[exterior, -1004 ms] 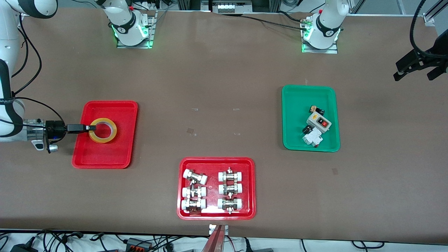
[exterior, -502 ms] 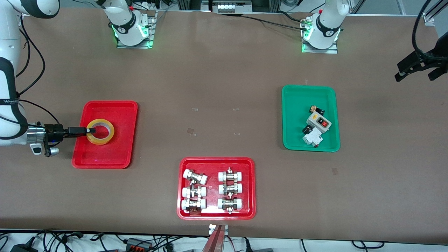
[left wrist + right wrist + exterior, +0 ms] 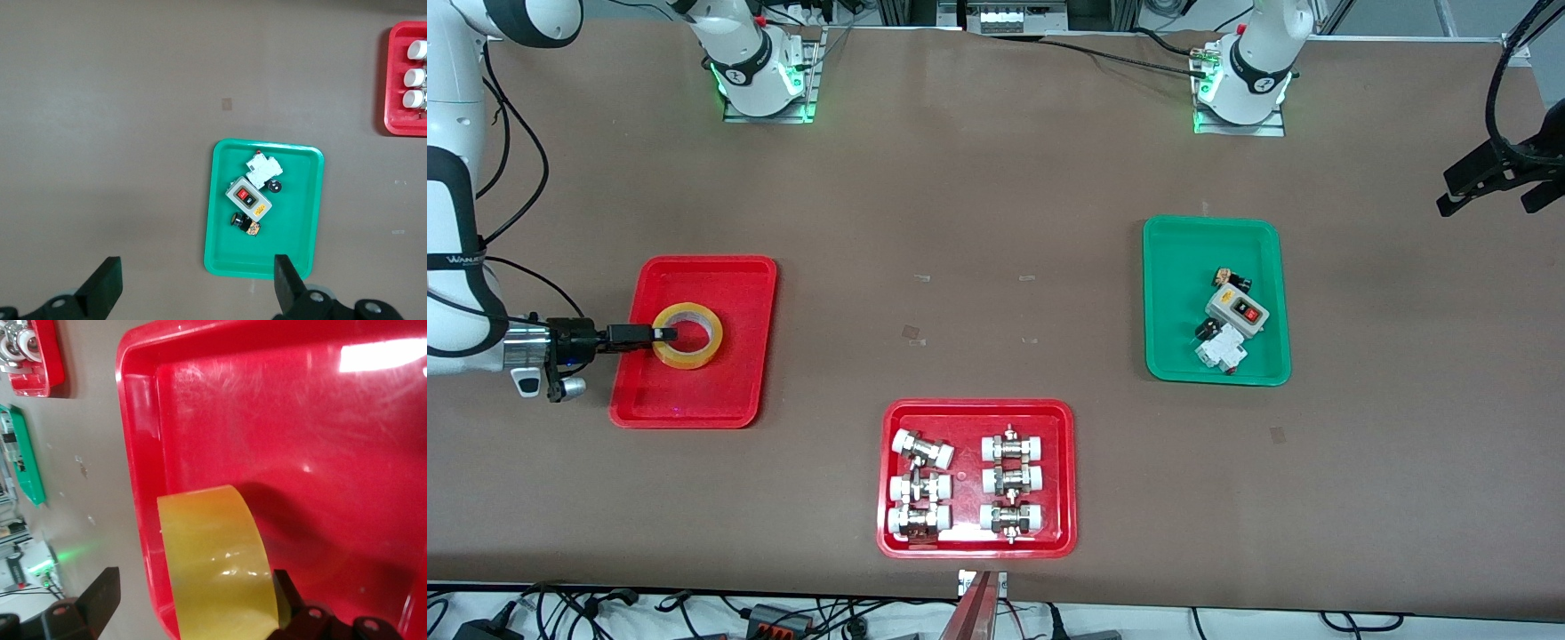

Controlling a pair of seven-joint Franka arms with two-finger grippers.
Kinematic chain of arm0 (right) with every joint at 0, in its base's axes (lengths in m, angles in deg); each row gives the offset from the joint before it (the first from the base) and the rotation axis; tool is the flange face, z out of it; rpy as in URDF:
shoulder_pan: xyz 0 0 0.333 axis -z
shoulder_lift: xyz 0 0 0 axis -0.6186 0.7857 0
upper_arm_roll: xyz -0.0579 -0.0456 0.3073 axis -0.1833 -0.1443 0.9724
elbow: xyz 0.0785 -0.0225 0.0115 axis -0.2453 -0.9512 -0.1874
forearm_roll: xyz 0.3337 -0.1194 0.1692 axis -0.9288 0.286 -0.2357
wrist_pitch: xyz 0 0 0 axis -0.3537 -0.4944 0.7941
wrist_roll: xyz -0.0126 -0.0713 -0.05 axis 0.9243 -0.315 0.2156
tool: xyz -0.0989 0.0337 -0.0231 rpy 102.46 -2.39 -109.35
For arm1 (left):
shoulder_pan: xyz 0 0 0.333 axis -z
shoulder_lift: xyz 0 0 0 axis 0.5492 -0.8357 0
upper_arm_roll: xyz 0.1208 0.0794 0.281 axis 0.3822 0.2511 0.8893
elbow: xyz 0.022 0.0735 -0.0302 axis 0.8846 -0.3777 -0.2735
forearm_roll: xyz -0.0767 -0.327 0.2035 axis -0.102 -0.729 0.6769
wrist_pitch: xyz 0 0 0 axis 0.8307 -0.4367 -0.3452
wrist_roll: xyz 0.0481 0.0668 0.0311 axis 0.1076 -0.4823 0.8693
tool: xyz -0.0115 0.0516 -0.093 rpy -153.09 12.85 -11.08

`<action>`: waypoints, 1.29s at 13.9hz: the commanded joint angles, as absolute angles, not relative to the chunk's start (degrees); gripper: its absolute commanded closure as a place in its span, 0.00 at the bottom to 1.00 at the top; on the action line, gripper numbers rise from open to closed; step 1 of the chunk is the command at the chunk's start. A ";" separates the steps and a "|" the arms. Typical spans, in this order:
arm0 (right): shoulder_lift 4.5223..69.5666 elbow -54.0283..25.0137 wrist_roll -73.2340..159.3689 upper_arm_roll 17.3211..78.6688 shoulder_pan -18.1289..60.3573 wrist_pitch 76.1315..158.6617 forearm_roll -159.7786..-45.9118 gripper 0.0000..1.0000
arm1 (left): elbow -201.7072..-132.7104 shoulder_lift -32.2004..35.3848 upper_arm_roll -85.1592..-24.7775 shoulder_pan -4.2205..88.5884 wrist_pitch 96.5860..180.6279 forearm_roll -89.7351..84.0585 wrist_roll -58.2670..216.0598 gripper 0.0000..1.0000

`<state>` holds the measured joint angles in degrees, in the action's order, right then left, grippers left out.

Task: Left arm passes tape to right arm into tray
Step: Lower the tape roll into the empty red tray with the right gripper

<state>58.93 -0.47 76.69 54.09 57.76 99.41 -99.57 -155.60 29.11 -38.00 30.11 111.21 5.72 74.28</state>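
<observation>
The yellow tape (image 3: 687, 334) is tilted over the red tray (image 3: 729, 284) at the right arm's end of the table. My right gripper (image 3: 660, 334) reaches in slanting down from that end, its tips at the roll's rim. In the right wrist view the tape's yellow wall (image 3: 213, 560) stands between the gripper's (image 3: 193, 603) spread fingers. One finger (image 3: 100, 593) is clear of the tape and the other is close beside it. The tray's rim (image 3: 137, 453) also shows in that view. My left gripper (image 3: 1489, 182) is open and empty, high over the left arm's end of the table; it also shows in the left wrist view (image 3: 193, 287).
A green tray (image 3: 1174, 356) holds a grey switch box (image 3: 1237, 312) and small electrical parts; it also shows in the left wrist view (image 3: 220, 253). A red tray of pipe fittings (image 3: 974, 413) sits near the front edge.
The tape has shifted a little over the red tray with my right gripper, whose wrist has turned. My left gripper has drifted slightly toward its end of the table.
</observation>
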 commanded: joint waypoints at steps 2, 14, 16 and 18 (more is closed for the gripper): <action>58.84 -0.56 78.82 54.24 55.80 103.02 -95.28 0.00 | -154.15 28.27 -38.14 29.62 109.60 7.03 73.24 0.00; 54.72 -0.04 78.55 54.15 49.65 107.51 -82.97 0.00 | -153.98 27.57 -38.14 29.35 109.86 6.33 73.15 0.00; 53.93 -0.04 78.38 54.15 49.20 107.77 -80.87 0.00 | -154.07 27.48 -38.14 28.66 109.86 6.24 73.06 0.00; 53.66 -0.04 78.29 54.24 49.11 108.12 -79.63 0.00 | -153.81 27.39 -38.14 28.48 109.95 6.24 73.06 0.00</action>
<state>54.44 0.49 78.05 54.23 49.20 107.33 -81.30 -155.51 28.14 -37.95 29.10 110.64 5.72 74.28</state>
